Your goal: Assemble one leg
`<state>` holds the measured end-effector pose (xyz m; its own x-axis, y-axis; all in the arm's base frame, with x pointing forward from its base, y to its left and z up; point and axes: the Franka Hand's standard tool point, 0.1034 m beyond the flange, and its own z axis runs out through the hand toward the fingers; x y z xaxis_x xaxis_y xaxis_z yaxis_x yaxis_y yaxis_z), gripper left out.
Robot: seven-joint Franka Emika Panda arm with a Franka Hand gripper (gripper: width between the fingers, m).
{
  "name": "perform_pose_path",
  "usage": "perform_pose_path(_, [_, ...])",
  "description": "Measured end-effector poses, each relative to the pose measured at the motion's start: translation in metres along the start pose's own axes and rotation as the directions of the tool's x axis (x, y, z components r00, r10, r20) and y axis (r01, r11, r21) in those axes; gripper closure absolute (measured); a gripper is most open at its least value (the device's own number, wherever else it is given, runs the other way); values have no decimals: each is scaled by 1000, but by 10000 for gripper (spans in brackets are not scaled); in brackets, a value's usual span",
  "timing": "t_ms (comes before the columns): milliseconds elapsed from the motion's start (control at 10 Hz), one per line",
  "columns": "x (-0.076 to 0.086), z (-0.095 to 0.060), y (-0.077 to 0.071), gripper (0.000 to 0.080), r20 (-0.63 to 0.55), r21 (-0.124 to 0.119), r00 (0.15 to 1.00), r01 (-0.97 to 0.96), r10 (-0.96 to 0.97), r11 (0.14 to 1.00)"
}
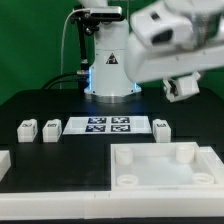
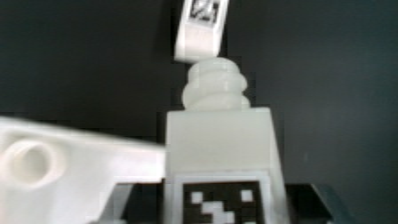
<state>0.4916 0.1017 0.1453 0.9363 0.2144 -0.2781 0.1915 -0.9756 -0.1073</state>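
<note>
The gripper [image 2: 219, 197] squeezes the small white tagged plastic leg [image 2: 222, 140] in the air near the big white square tray [image 1: 160, 186].

No words or numbers can be read. Black-and-white square tags are carried by the marker board [image 1: 108, 126] on the tabletop and by the leg [image 2: 221, 140]. A small dark label is borne by the arm's base [image 1: 110, 75], too blurred to read.

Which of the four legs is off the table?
The leg held in the end effector, threaded tip outward. The other three legs lie on the table beside the marker board.
</note>
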Motion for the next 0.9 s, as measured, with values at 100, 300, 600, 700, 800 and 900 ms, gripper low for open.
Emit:
perform_pose_path(100, [1, 0, 1, 514, -99, -11, 995, 0, -1, 1000])
perform_pose_path(300, [6, -1, 5, 514, -281, -33, 960, -5, -4, 999])
perform_pose_path(600, [61, -33, 23, 512, -505, -75, 860, 47, -79, 996])
perform_pose_path(700, [81, -42, 24, 512, -613, -89, 786, 37, -84, 995])
perform_pose_path(800, [90, -41, 28, 512, -708, -118, 699, 26, -103, 993])
perform_pose_path(900, [86, -37, 33, 512, -744, -138, 659, 16, -115, 990])
